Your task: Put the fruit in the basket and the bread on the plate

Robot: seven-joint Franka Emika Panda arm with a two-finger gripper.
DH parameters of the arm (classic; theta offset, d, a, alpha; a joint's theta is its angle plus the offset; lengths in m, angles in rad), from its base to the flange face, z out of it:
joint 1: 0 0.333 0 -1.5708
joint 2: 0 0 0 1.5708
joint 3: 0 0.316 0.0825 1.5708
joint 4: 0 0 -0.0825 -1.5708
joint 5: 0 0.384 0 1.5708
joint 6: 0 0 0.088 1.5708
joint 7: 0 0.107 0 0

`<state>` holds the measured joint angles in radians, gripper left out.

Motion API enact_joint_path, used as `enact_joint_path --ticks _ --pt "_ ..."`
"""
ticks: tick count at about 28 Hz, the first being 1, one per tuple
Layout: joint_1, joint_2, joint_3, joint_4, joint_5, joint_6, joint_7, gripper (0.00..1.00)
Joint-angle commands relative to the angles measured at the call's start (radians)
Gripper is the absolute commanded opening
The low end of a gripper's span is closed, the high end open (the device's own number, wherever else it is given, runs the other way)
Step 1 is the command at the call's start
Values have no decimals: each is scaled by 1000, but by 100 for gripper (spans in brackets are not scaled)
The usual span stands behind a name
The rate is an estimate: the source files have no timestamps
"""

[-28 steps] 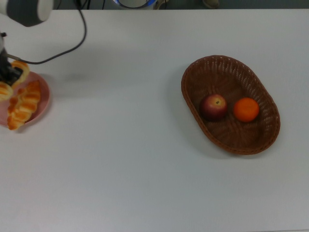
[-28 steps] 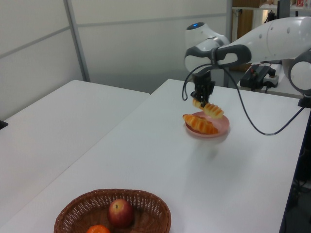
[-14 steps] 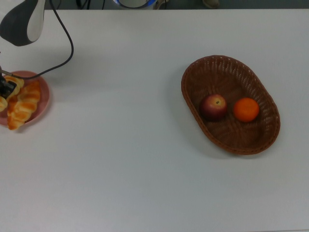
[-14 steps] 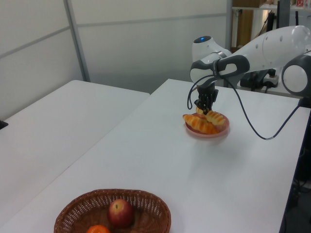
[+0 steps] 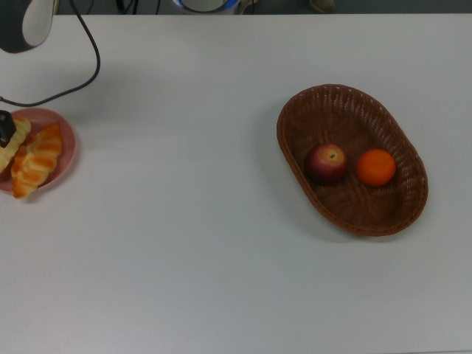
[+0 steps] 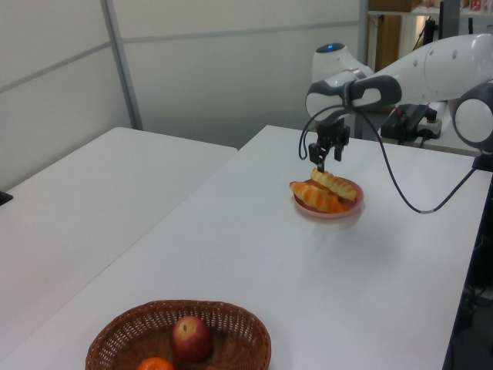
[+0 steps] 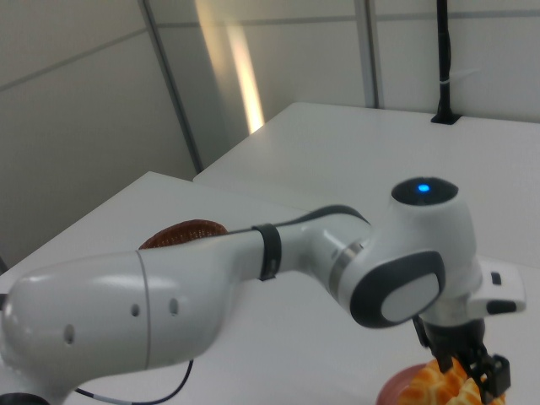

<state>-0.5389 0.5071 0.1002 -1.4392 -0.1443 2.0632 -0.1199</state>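
The task is judged all but finished. The apple (image 5: 326, 163) and mandarin (image 5: 376, 167) are seen inside the basket (image 5: 298, 112), and both pastries, the twisted loaf (image 6: 333, 183) and the striped roll (image 6: 315, 197), are seen lying on the pink plate (image 6: 350, 210). The gripper (image 6: 326, 157) is parted and empty, held just above the plate; in the left view the loaf lies at about five o'clock from it. Only a clear retreat upward is thought to be needed.
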Motion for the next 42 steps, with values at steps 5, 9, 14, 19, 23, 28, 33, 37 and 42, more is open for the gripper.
enact_joint_path --ticks 5,9,14,19,23,28,33,37,42 --pt "118 -176 1 -21 98 -173 -26 100" --pt "188 -229 1 -17 103 -271 -26 100" --pt "244 -280 1 -15 108 -310 -24 100" --pt "267 -300 3 -15 108 -311 -24 100" --pt "272 -295 3 -17 111 -314 -26 100" --pt "273 -289 3 -23 114 -314 -32 100" --pt "272 -286 1 -23 114 -314 -32 100" --pt "270 -285 1 -23 114 -313 -34 100" --pt "272 -285 1 -24 114 -313 -34 100"
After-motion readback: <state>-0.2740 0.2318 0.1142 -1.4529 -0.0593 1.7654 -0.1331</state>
